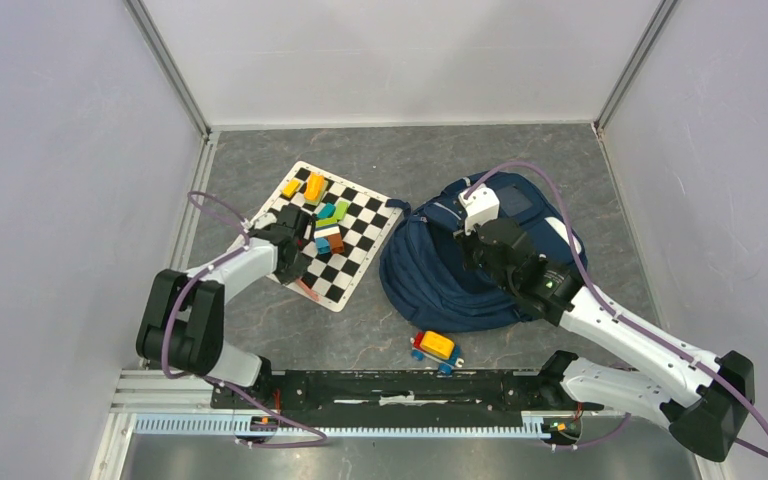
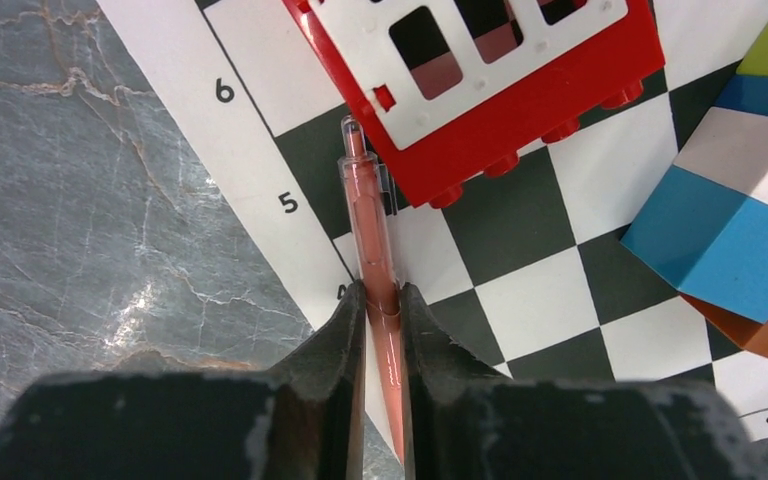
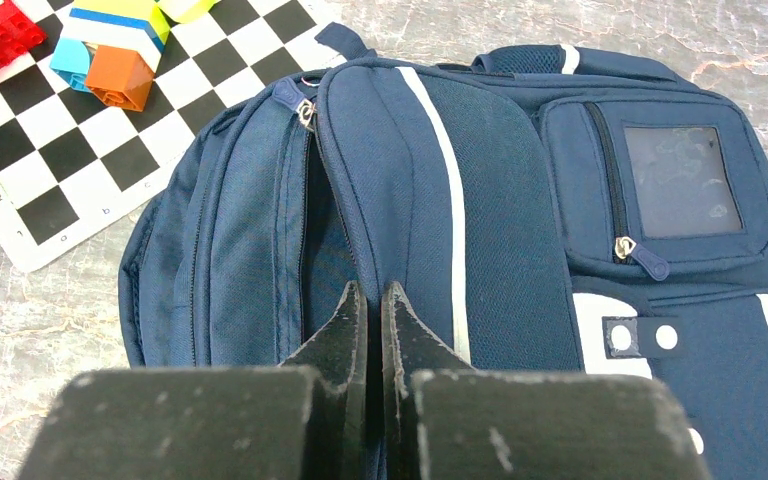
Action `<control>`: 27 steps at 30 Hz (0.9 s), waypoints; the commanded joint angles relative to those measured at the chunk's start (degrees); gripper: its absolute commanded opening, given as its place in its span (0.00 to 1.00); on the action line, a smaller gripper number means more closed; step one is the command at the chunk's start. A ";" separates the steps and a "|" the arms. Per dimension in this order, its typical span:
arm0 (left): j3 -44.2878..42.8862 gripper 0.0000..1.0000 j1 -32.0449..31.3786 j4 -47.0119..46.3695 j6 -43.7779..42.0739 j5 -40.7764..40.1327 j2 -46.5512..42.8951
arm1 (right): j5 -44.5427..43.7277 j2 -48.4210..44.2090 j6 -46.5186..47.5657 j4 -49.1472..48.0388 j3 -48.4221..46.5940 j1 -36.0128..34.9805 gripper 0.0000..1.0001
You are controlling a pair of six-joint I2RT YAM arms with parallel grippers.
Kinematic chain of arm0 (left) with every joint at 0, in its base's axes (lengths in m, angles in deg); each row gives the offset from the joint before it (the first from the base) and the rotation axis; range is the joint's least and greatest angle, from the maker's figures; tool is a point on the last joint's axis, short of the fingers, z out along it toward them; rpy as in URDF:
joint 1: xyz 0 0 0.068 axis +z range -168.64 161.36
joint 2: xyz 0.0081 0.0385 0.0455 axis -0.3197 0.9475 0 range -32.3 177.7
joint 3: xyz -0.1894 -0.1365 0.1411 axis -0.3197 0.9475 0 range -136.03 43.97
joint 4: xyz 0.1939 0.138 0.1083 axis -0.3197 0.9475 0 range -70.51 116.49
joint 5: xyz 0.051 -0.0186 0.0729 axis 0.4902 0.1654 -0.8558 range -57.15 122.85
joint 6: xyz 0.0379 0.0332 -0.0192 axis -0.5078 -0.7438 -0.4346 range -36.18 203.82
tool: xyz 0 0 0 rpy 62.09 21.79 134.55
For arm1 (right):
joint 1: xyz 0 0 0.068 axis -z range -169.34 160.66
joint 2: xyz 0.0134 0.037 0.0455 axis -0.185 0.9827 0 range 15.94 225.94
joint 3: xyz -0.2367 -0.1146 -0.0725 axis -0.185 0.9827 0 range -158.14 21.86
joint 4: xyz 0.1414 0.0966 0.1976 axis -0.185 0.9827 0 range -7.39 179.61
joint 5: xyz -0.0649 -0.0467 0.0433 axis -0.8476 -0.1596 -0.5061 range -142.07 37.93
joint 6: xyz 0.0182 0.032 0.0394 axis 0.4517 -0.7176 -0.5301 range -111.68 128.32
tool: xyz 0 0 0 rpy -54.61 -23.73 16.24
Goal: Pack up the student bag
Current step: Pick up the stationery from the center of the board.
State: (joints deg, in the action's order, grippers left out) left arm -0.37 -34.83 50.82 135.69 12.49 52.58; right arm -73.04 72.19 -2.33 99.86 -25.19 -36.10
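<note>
The student bag [image 1: 440, 280], navy with a pale stripe, lies on the table right of centre; in the right wrist view [image 3: 500, 170] its main zip gapes open. My right gripper [image 1: 472, 248] sits on top of the bag, and its jaws [image 3: 373, 292] are shut on the fabric edge beside the open zip. My left gripper [image 1: 293, 258] is over the near left edge of the chessboard. Its jaws [image 2: 380, 296] are shut on a translucent red pen [image 2: 368, 210] that lies flat on the board.
The chessboard mat [image 1: 360, 262] carries several coloured blocks [image 1: 326, 222]. A red and white block [image 2: 500, 100] lies just beyond the pen's tip, and a blue block [image 2: 720, 240] to its right. A small toy car [image 1: 436, 348] stands near the front rail.
</note>
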 commanded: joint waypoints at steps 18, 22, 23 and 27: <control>-4.37 0.02 -20.22 3.33 -0.80 23.26 -28.58 | 0.50 -0.92 0.24 -5.83 -4.78 -0.43 0.00; -10.94 0.02 -29.22 -6.22 0.94 27.93 -21.85 | 1.23 -1.01 -0.32 -5.75 -4.90 -0.43 0.00; -12.62 0.02 -30.62 -8.51 1.08 29.26 -19.45 | 1.31 -1.14 -0.50 -5.63 -4.90 -0.48 0.00; -19.20 0.02 -34.29 -17.48 1.21 33.60 -10.03 | 1.31 -1.59 -1.06 -5.64 -4.50 -0.42 0.00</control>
State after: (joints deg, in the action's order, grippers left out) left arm -12.96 -66.43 46.43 134.84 39.11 35.57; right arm -72.82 72.17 -2.03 100.39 -25.69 -36.10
